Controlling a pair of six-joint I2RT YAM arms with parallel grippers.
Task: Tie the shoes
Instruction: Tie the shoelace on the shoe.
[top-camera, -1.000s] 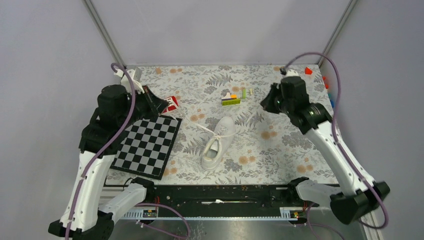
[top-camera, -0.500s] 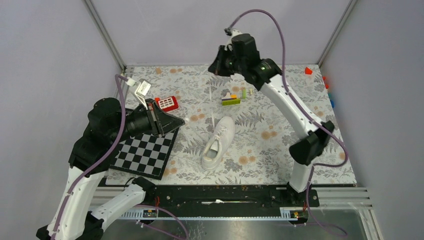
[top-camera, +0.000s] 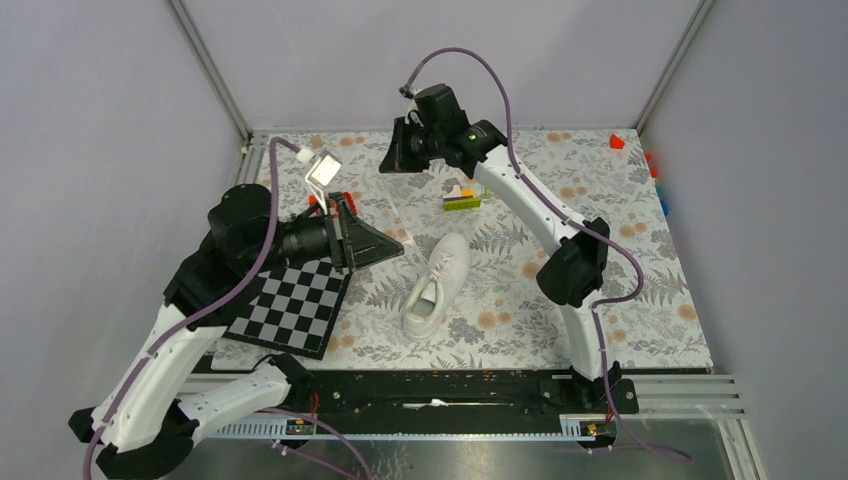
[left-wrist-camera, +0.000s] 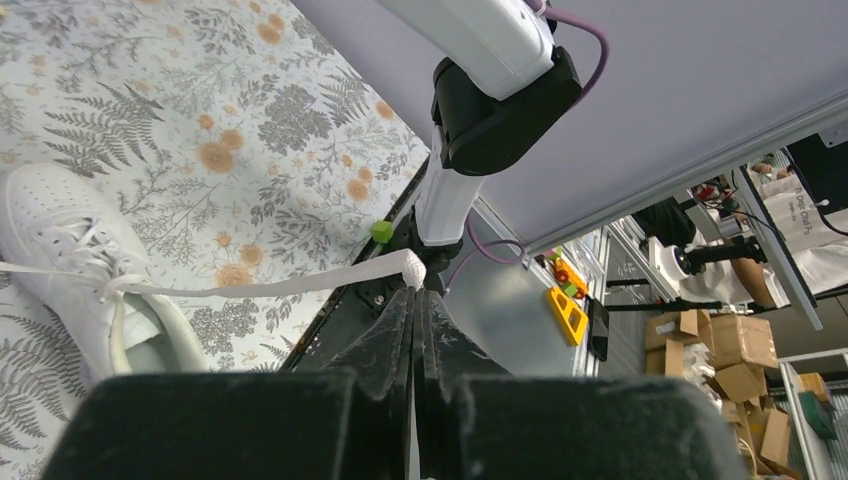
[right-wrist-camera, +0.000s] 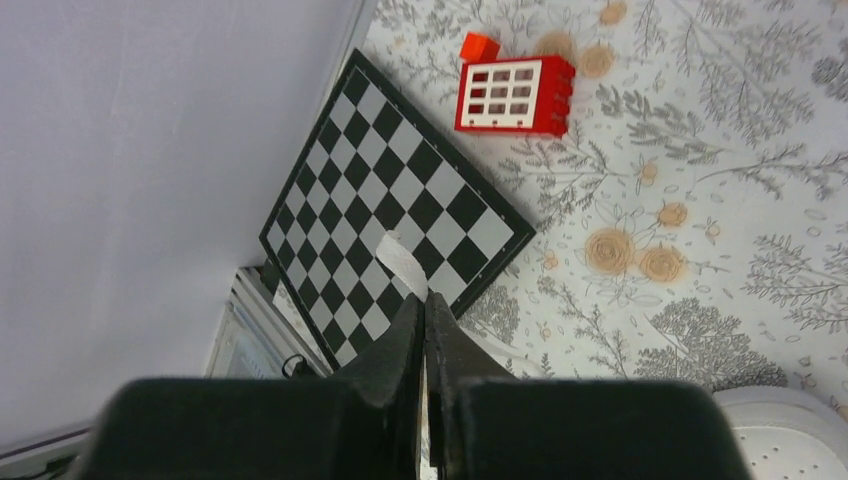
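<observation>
The white shoe (top-camera: 437, 283) lies on the floral table, toe toward the back. My left gripper (top-camera: 399, 246) hovers just left of the toe, shut on the end of a white lace (left-wrist-camera: 300, 285) that runs taut back to the shoe (left-wrist-camera: 60, 225). My right gripper (top-camera: 384, 165) hangs high at the back, left of centre. It is shut on the other lace end (right-wrist-camera: 403, 264), which sticks out past its fingertips. In the right wrist view, only a white edge of the shoe (right-wrist-camera: 790, 430) shows at the bottom right.
A checkerboard mat (top-camera: 292, 300) lies under the left arm, with a red window brick (right-wrist-camera: 515, 95) behind it. A stack of coloured bricks (top-camera: 461, 198) stands behind the shoe. Small red and blue pieces (top-camera: 616, 141) sit by the right wall.
The right arm has swung from the right side to the back centre-left, carrying its lace. The left gripper has moved right toward the toe with its lace.
</observation>
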